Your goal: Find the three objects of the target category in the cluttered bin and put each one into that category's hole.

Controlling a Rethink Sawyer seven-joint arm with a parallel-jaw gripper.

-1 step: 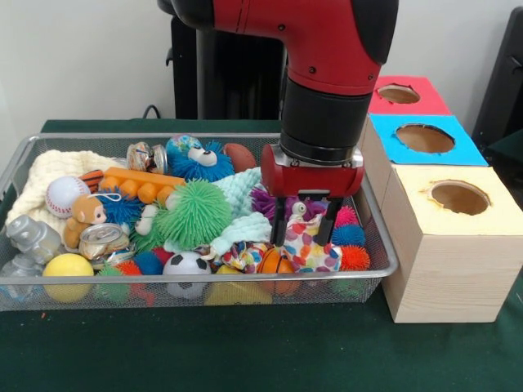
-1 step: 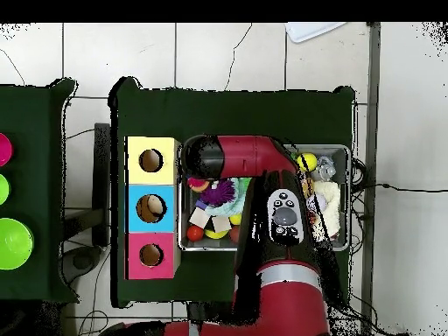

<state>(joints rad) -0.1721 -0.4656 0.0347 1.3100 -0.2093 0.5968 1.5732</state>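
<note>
So the wire bin (image 1: 16, 163) is stuffed: on the left a white baseball (image 1: 64, 194), a little brown bear (image 1: 82, 214), a crushed can (image 1: 103, 240) and a yellow ball (image 1: 68, 266) right at the front edge. Middle has a big green spiky ball (image 1: 194, 213) and a small soccer ball (image 1: 186, 264). Then the gripper (image 1: 304, 233) is down in the right part of the bin, fingers spread, one either side of a spotted cloth, not clearly squeezing it. A small basketball (image 1: 275, 262) sits just beside the left finger. Right of the bin are three boxes with holes: cream (image 1: 459, 197) nearest, blue (image 1: 425, 138), red (image 1: 399, 94) at the back
</note>
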